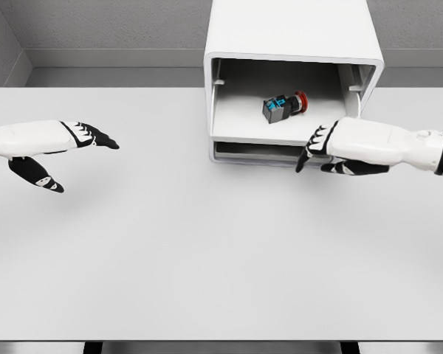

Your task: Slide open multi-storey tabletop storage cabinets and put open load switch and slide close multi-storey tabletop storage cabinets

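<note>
— Head view: why does the small black-and-blue load switch with a red knob (284,105) lie in the pulled-out upper drawer (240,118) of the white boxy storage cabinet (292,37) at the bench's (207,258) far edge?

— It looks already placed. The right hand (321,151), fingers relaxed and empty, sits at the drawer front, likely to push it shut. The left hand (59,151) idles open near the left edge.

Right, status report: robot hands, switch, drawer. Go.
Left robot hand open over the table, far left. Right robot hand open at the front edge of the open drawer. Load switch inside the drawer. Nothing in the way.
</note>
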Robot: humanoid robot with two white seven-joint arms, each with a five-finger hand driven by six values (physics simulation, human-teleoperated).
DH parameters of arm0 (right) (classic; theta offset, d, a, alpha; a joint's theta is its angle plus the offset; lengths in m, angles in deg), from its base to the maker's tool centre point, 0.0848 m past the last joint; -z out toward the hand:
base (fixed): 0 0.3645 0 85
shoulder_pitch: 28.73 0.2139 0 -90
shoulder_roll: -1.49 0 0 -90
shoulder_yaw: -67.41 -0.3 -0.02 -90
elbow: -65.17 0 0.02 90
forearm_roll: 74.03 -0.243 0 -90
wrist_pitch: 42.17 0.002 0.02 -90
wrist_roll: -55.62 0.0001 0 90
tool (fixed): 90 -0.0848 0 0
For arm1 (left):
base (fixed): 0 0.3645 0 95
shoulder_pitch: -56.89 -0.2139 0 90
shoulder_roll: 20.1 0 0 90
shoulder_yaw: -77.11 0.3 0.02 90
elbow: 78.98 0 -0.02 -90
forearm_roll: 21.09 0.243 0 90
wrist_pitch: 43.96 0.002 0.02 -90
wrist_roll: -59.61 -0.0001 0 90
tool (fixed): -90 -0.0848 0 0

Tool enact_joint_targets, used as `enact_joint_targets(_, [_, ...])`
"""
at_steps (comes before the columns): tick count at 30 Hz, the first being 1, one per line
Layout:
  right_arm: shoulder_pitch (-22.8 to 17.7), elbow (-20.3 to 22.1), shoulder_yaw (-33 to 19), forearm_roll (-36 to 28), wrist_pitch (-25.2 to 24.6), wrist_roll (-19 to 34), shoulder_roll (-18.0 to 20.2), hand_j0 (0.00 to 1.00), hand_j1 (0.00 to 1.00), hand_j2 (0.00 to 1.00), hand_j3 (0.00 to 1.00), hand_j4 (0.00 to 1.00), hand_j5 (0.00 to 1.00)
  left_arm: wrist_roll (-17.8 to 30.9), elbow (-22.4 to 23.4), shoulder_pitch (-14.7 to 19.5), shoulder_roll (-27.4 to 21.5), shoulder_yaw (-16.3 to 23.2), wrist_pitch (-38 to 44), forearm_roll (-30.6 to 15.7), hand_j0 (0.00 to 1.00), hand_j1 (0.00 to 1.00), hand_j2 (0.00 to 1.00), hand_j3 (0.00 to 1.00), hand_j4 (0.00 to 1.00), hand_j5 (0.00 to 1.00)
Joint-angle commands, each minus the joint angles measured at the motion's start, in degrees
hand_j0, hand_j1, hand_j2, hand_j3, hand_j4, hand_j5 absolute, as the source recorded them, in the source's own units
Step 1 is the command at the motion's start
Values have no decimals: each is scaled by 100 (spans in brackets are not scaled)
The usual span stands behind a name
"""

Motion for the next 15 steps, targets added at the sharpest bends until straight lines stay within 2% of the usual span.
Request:
enact_joint_targets(1, [17, -65, 134, 28, -16, -2, -76, 60, 60, 60, 60, 60, 60, -2, -1, 0, -7, 7, 15, -38, 100, 100, 100, 100, 100, 100])
enact_joint_targets(8, [272, -144, 555, 115, -16, -2, -208, 60, 60, 60, 60, 60, 60, -2, -1, 0, 1, 15, 15, -38, 100, 100, 100, 100, 100, 100])
enact_joint_targets(15, [422, -495, 582, 195, -16, -2, -305, 60, 60, 60, 60, 60, 60, -2, -1, 0, 1, 24, 15, -38, 100, 100, 100, 100, 100, 100])
